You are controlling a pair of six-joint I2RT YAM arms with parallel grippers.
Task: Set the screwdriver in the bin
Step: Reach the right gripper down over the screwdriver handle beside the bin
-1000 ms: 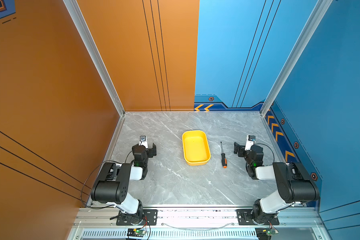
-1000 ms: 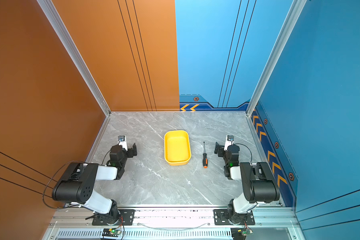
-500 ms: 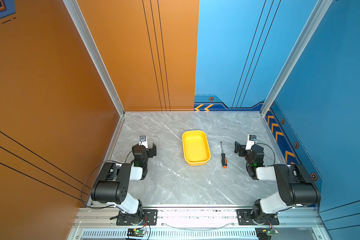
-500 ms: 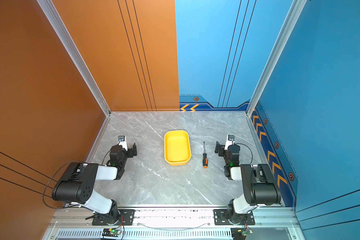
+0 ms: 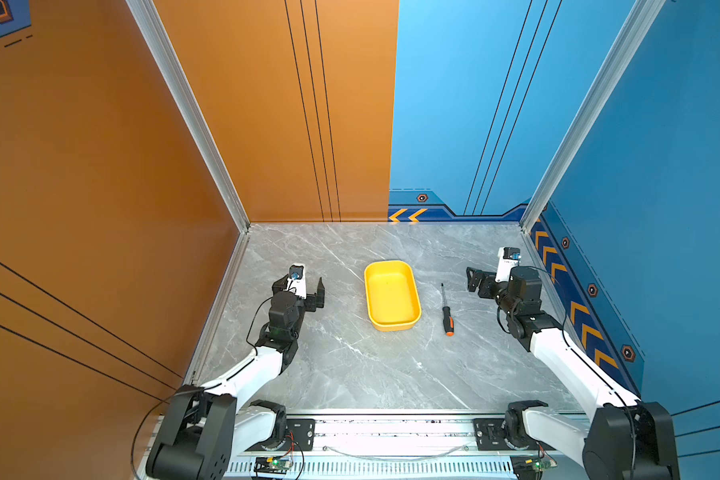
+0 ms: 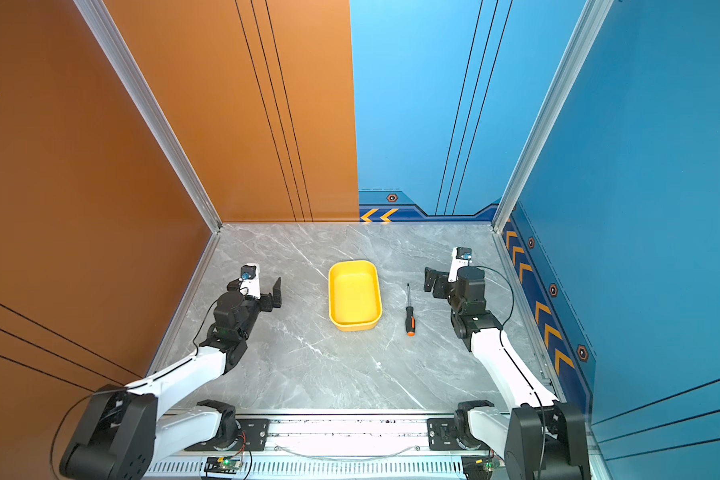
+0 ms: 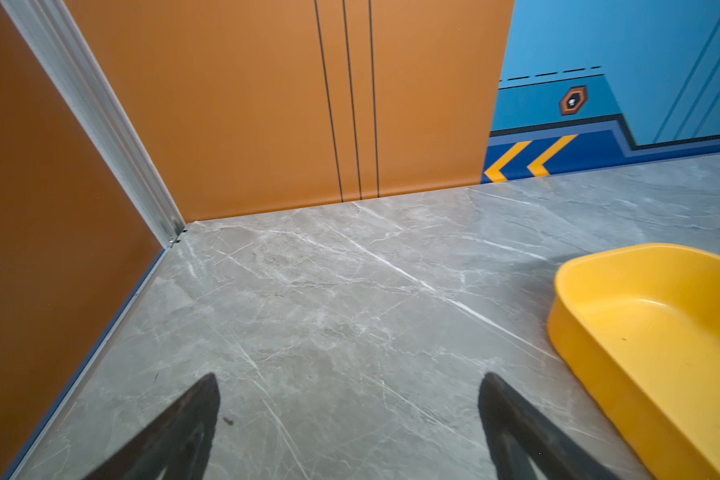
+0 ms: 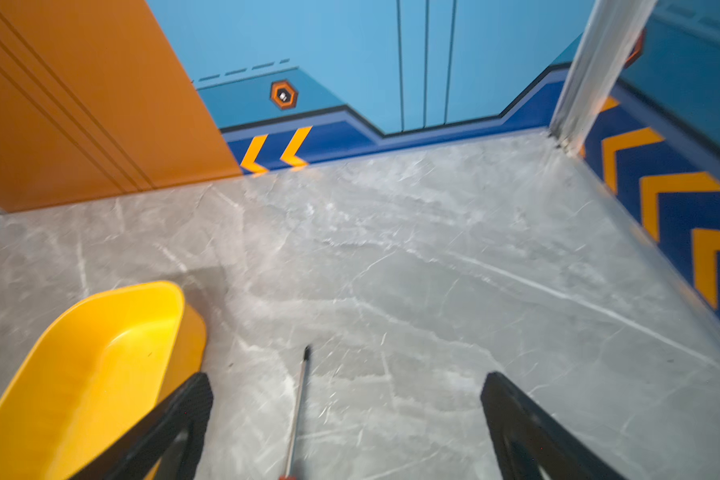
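Presently we find the screwdriver (image 5: 445, 309) lying just beside the bin (image 5: 367, 291), not in it. The right gripper (image 8: 346, 380), empty and spread wide, faces its shaft, evidently preparing a grasp; the left gripper (image 7: 350, 377) is likewise spread and empty.

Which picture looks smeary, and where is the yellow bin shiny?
Right wrist view: smeary all over, and the screwdriver looks soft. Left wrist view: sharp, with a pale shine inside the bin. Both top views: sharp and evenly lit.
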